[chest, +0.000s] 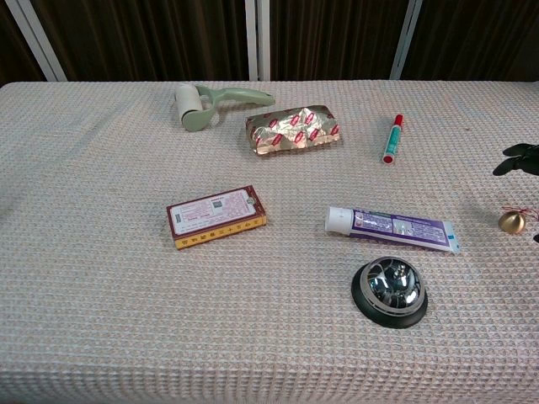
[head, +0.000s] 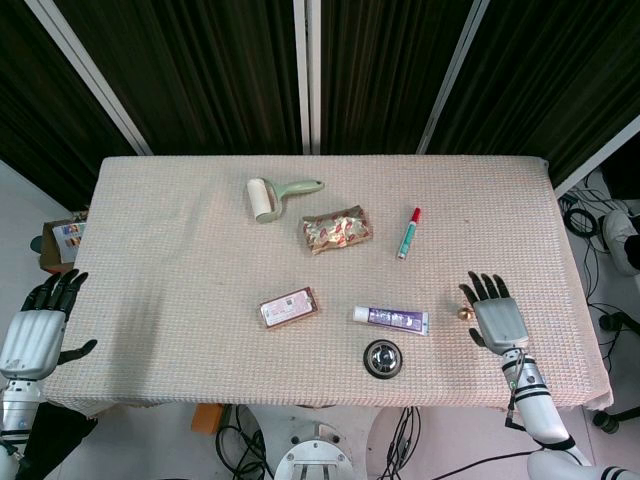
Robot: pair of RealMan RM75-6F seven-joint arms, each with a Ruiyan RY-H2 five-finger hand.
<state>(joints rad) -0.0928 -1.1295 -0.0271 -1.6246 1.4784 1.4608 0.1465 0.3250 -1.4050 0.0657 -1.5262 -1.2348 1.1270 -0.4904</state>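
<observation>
My right hand (head: pixel 494 314) hovers flat over the table's right front, fingers spread and holding nothing; only its dark fingertips (chest: pixel 517 159) show in the chest view. A small gold bell (head: pixel 464 313) (chest: pixel 511 221) lies just beside its thumb. My left hand (head: pixel 40 322) hangs off the table's left edge, fingers apart and empty. On the cloth lie a purple toothpaste tube (head: pixel 392 318) (chest: pixel 394 229), a chrome call bell (head: pixel 383 358) (chest: pixel 389 289) and a red-and-yellow box (head: pixel 288 307) (chest: pixel 216 216).
Farther back lie a green lint roller (head: pixel 272 195) (chest: pixel 205 103), a foil snack packet (head: pixel 337 231) (chest: pixel 291 129) and a red-capped green marker (head: pixel 409 232) (chest: pixel 392 139). The table (head: pixel 150 260) is covered in a beige woven cloth. A cardboard box (head: pixel 60 243) sits on the floor at left.
</observation>
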